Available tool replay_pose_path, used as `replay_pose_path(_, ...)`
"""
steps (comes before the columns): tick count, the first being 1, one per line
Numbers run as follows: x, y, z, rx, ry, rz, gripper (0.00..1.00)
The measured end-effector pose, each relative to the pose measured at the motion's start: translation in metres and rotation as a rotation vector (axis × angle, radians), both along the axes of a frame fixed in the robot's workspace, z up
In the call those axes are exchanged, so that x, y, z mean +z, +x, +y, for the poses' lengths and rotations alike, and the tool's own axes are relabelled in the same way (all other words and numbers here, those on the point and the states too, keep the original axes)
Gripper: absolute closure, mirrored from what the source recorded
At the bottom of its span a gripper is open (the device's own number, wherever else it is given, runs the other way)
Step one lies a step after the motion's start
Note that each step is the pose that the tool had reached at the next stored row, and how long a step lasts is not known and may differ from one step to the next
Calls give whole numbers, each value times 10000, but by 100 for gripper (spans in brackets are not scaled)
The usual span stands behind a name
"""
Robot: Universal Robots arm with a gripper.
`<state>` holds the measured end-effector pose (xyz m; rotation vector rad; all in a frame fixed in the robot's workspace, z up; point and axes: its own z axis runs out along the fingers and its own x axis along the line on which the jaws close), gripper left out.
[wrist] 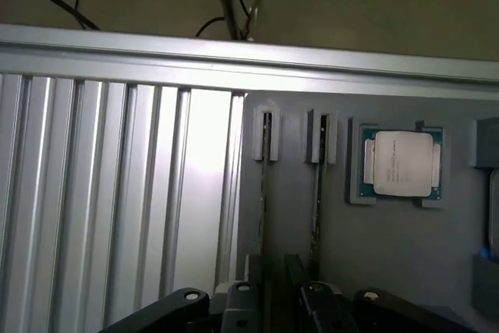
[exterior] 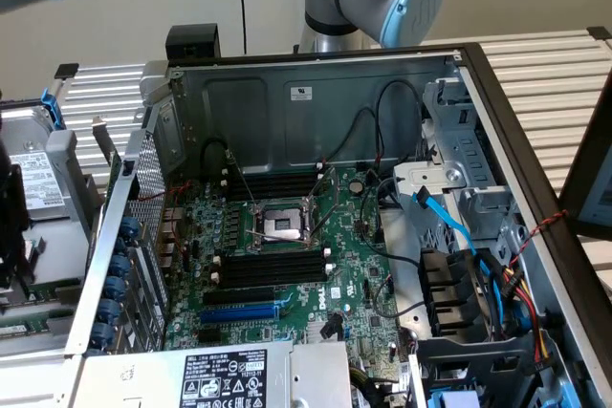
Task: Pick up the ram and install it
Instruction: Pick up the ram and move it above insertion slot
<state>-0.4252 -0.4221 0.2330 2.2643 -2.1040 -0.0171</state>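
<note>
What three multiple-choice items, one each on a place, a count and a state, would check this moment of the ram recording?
1. Where does the processor lie?
A) on the ribbed metal table
B) in a holder on the grey tray, beside the ram sticks
C) inside the computer

2. How many ram sticks stand on edge in the tray's clips?
A) one
B) four
C) two

3. How is the computer case?
A) open, with the circuit board showing
B) shut on all sides
C) open but bare inside

Answers:
1 B, as the wrist view shows the silver-topped chip seated in a grey holder next to the sticks.
2 C, as two thin edges run down from two clips side by side.
3 A, as the exterior view looks straight in at the green board and its slots.
</note>
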Motion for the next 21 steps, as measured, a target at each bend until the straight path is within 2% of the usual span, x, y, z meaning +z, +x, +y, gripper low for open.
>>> replay_pose_path(9, -164, 9, -37, 0, 0, -1, 74)
replay_pose_path(15, -232, 9, -40, 30, -10, 0, 74)
replay_pose_path(21, -284, 5, -40, 53, -54, 0, 74)
